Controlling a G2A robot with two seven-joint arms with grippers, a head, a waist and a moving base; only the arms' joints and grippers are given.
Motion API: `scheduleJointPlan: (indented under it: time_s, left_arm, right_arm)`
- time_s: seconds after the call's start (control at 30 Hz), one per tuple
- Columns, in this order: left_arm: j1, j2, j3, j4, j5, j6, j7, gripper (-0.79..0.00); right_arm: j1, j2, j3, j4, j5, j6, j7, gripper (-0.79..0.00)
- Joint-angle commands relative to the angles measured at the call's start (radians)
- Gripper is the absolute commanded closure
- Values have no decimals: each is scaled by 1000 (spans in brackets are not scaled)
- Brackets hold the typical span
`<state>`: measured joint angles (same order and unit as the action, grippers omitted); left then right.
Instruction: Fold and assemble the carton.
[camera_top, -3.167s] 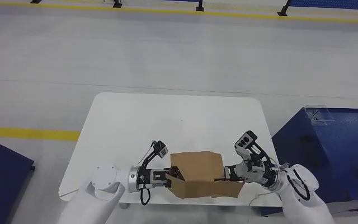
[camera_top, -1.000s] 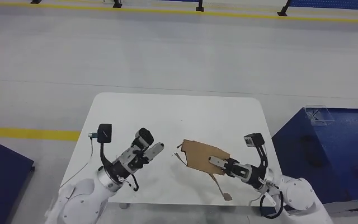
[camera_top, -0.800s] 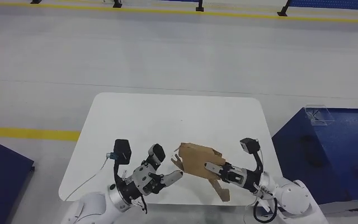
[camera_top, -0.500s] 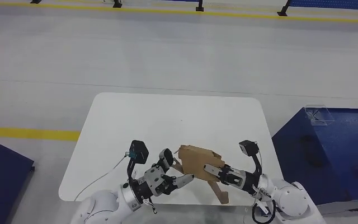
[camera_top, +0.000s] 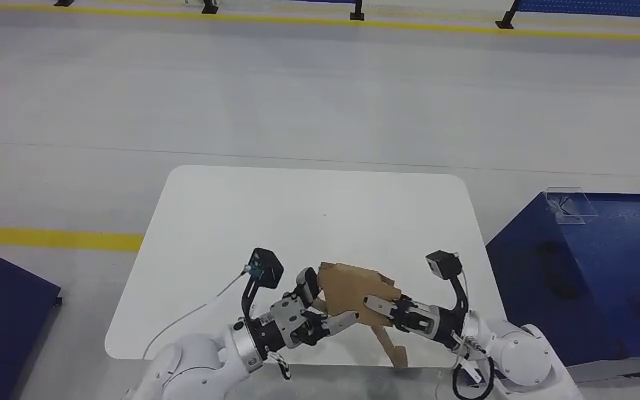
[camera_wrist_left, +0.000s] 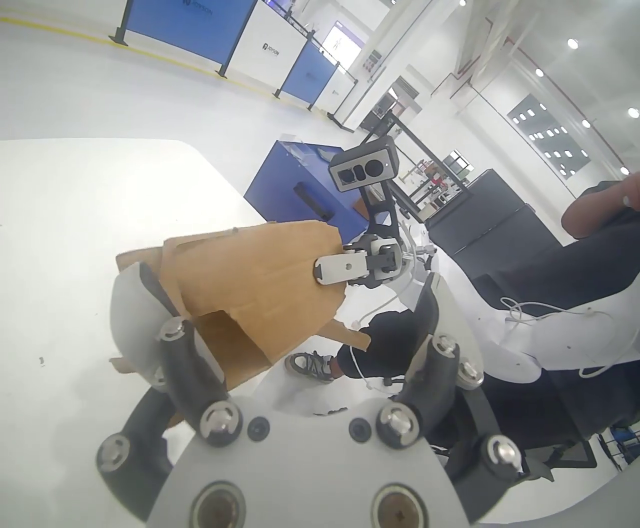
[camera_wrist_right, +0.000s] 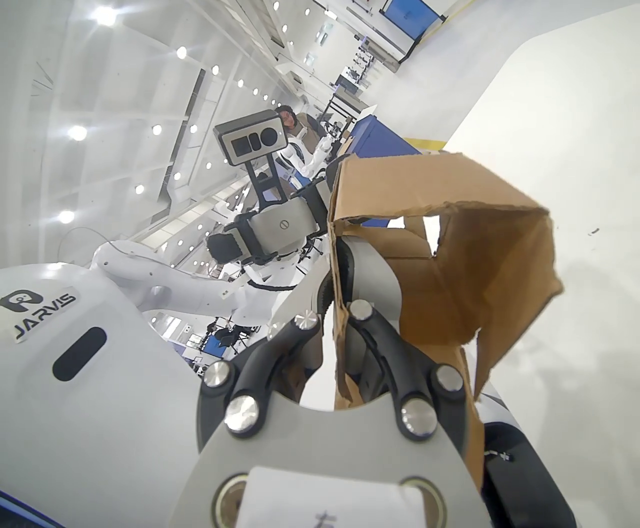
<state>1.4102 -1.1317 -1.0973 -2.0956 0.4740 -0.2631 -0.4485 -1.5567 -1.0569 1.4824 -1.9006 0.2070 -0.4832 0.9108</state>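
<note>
At the near edge of the tabletop (camera_top: 300, 215), a little right of its middle, the brown carton (camera_top: 350, 285) is half-formed between the two arms. The right tool (camera_wrist_right: 335, 295) is clamped on one wall of the carton, one finger inside and one outside, with the cardboard edge pinched between them (in the left wrist view the outer finger lies flat on the panel). The left tool (camera_wrist_left: 280, 295) comes in from the left with its fingers (camera_wrist_left: 127, 300) spread wide. It grips nothing, but the carton's left end lies between them and one finger runs alongside a flap there. The carton is open like a tube, its walls slanted rather than square. Loose flaps stick out at the left end, and one flap hangs toward the near edge by the right arm. Whether any flap touches the tabletop I cannot tell. Farther back the tabletop is plain white. To its right stands a blue cabinet (camera_top: 560, 265) with a clear box (camera_top: 570, 205) on top. A yellow line (camera_top: 70, 240) crosses the floor on the left, and blue barriers (camera_top: 580, 7) stand at the far side.
</note>
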Motion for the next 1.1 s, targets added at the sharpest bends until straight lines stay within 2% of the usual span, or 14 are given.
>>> scheduleJointPlan:
  time_s: [0.0, 0.33, 0.67, 0.83, 1.07]
  left_arm:
    - [6, 0, -1, -5, 2, -4, 4, -785]
    - [39, 4, -22, -35, 1, -91, 50, -785]
    - [37, 4, -8, -34, 4, -99, 28, -785]
    - [65, 4, -59, -55, -9, -110, 138, -785]
    - [208, 18, -226, -115, -20, -164, 271, -785]
  right_arm:
    - [2, 1, -3, 1, -1, 1, -1, 0]
    - [12, 4, -29, 15, -14, 13, -1, 0]
    - [24, 6, -57, 24, 26, 49, 12, 0]
    - [55, 7, -44, 59, 215, 129, 44, 0]
    - [146, 9, -20, 172, 613, 347, 236, 0]
